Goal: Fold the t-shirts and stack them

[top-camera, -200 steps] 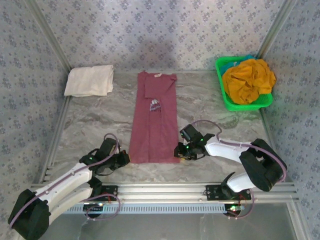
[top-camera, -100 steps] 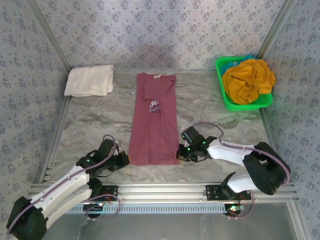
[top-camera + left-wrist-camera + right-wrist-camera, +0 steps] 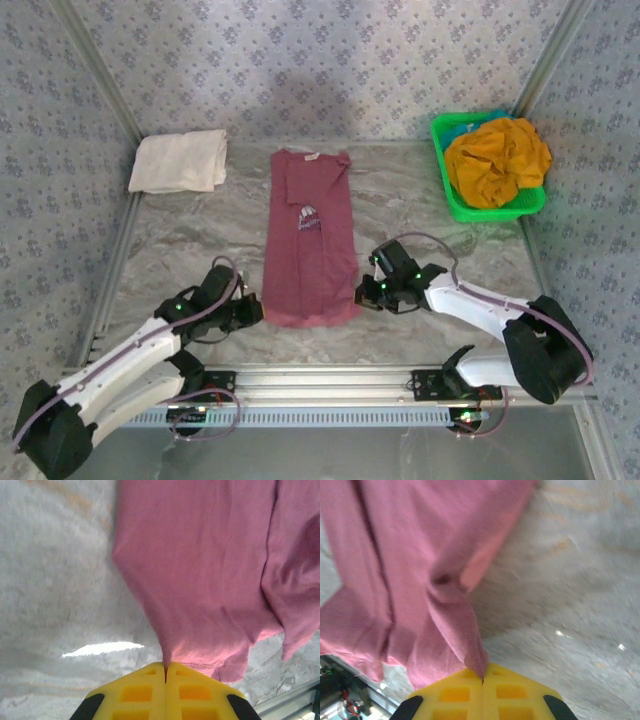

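Note:
The maroon t-shirt (image 3: 308, 238) lies as a long narrow strip down the middle of the table, white print up. My left gripper (image 3: 254, 310) is shut on its near left corner, and my right gripper (image 3: 362, 295) is shut on its near right corner. In the left wrist view the yellow fingers (image 3: 145, 692) pinch a lifted point of maroon cloth (image 3: 200, 570). The right wrist view shows the same: yellow fingers (image 3: 505, 695) closed on a raised fold of the maroon shirt (image 3: 410, 570). A folded cream-white t-shirt (image 3: 180, 161) rests at the far left. A crumpled mustard-orange t-shirt (image 3: 497, 160) sits in the basket.
The bright green plastic basket (image 3: 452, 203) stands at the far right, by the patterned wall. A metal rail (image 3: 330, 378) runs along the near table edge, just behind both grippers. Bare marbled table (image 3: 190, 240) lies either side of the maroon shirt.
The right gripper closed on the shirt's near right corner. Both grippers have moved slightly away from the rail, and the shirt's near hem is lifted and bunched.

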You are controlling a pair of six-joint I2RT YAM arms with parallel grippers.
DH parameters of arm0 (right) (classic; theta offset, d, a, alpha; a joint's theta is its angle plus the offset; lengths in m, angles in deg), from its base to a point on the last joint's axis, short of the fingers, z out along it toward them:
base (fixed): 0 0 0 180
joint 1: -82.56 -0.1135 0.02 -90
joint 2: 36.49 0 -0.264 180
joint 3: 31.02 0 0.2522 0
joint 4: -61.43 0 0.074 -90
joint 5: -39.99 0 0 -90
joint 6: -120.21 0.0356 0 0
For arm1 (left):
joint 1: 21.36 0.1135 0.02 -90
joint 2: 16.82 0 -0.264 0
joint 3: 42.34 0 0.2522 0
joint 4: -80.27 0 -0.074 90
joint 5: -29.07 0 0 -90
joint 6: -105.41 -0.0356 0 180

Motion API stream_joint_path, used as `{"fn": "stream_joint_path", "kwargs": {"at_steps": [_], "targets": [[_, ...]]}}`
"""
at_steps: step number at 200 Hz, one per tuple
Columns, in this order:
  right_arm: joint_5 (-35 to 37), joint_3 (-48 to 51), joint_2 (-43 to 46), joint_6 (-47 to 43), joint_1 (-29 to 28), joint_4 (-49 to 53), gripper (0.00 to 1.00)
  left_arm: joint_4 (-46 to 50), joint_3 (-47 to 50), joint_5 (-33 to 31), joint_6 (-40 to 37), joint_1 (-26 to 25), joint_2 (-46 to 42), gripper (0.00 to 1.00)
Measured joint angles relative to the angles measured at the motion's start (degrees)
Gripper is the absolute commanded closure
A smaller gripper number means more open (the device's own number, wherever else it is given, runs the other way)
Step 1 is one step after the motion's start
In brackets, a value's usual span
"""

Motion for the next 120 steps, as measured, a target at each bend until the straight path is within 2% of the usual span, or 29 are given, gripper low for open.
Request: {"fn": "stream_joint_path", "kwargs": {"at_steps": [31,76,120], "targets": [[0.3,-7.4,-2.2,-2.5,1.9,1.6,1.00,-1.9,-7.6,0.6,-4.4,4.7,9.2,1.00],[1.4,-17.7,-10.1,-6.6,6.3,3.5,1.00,-4.9,-20.0,2.1,-12.2,12.0,19.6,1.00],[2.4,-27.0,-18.0,-10.1,9.9,4.6,1.00,-8.2,-30.7,3.0,-19.3,15.8,31.3,1.00]]}}
